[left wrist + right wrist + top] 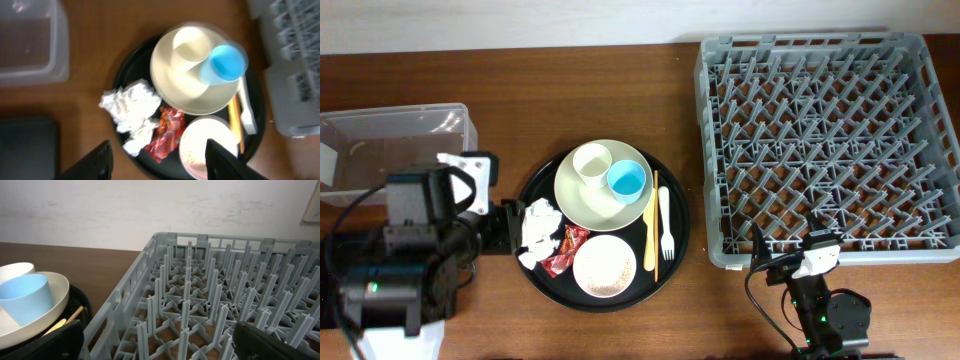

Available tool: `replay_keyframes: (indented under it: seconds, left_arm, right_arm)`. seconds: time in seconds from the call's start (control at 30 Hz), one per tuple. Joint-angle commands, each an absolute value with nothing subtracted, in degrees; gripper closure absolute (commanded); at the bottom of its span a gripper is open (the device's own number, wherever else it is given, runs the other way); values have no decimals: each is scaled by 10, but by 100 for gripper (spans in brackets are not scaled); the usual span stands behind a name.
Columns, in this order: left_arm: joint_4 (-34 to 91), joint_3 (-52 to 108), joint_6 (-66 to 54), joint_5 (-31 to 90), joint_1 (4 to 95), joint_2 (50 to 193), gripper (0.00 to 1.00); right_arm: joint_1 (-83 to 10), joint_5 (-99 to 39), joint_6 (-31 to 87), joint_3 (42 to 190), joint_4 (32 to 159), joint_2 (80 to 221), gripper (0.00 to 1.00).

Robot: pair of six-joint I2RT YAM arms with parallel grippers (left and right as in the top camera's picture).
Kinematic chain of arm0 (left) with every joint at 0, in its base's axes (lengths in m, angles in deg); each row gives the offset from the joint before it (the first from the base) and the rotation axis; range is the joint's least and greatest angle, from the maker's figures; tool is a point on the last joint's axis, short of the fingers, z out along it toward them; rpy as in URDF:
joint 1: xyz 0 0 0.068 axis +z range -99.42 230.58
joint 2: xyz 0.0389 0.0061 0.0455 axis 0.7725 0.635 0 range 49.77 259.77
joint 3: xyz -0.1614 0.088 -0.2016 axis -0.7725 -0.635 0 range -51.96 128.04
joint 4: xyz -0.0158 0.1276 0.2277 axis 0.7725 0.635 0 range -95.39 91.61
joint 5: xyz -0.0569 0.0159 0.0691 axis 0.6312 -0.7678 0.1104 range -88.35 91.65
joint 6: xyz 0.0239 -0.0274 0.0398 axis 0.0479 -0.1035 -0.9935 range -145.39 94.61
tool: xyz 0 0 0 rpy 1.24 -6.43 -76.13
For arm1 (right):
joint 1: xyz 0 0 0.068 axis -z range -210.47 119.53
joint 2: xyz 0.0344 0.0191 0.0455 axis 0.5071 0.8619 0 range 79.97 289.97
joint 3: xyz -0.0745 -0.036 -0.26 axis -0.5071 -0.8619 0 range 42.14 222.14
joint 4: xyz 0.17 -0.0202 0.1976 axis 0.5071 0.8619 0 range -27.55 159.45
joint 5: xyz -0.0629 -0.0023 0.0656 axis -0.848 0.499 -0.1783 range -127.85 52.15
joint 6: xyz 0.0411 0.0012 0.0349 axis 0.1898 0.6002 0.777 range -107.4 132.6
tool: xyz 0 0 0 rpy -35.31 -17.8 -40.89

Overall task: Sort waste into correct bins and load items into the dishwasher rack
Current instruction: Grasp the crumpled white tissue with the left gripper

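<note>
A crumpled white tissue [540, 228] and a red wrapper [563, 252] lie on the left of the round black tray [535, 185]. Beside them stands a pinkish-white bowl [604, 266] with rice grains in it. A cream plate [575, 200] carries a cream cup [591, 164] and a blue cup [627, 181]. A yellow utensil [650, 230] and a white fork [665, 225] lie at the tray's right. My left gripper [157, 162] is open and empty above the wrapper [167, 132] and tissue [131, 110]. My right gripper [157, 345] is open and empty at the grey rack's [820, 130] front edge.
The clear tub [395, 125] stands at the far left, behind my left arm. The shallow black bin [25, 145] shows only in the left wrist view, left of the round tray. The rack [210, 290] fills the right side of the table.
</note>
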State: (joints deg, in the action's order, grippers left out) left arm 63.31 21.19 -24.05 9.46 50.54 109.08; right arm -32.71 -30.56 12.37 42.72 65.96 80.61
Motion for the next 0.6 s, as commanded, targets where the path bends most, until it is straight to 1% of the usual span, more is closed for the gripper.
replay_keyframes:
  seconds: [0.0,0.03,0.13,0.23,0.3,0.43,0.53,0.57]
  left_arm:
    - [668,190,-237,48,505,1163,42]
    - [665,181,-237,48,505,1201,39]
    - [663,181,-237,50,505,1312,34]
    - [668,178,-228,52,494,1407,33]
    - [657,164,-181,50,493,1431,34]
    - [593,63,-94,50,493,1433,34]
    - [541,59,-103,48,493,1433,34]
    - [545,82,-144,48,493,1433,34]
  right_arm:
    - [-327,-310,124,425,663,803,2]
    - [-327,-310,124,425,663,803,2]
    - [-327,-310,124,425,663,803,2]
    - [-327,-310,124,425,663,803,2]
    - [-327,-310,124,425,663,803,2]
    - [-327,-310,124,425,663,803,2]
    - [-327,-310,124,425,663,803,2]
    - [-327,-310,124,425,663,803,2]
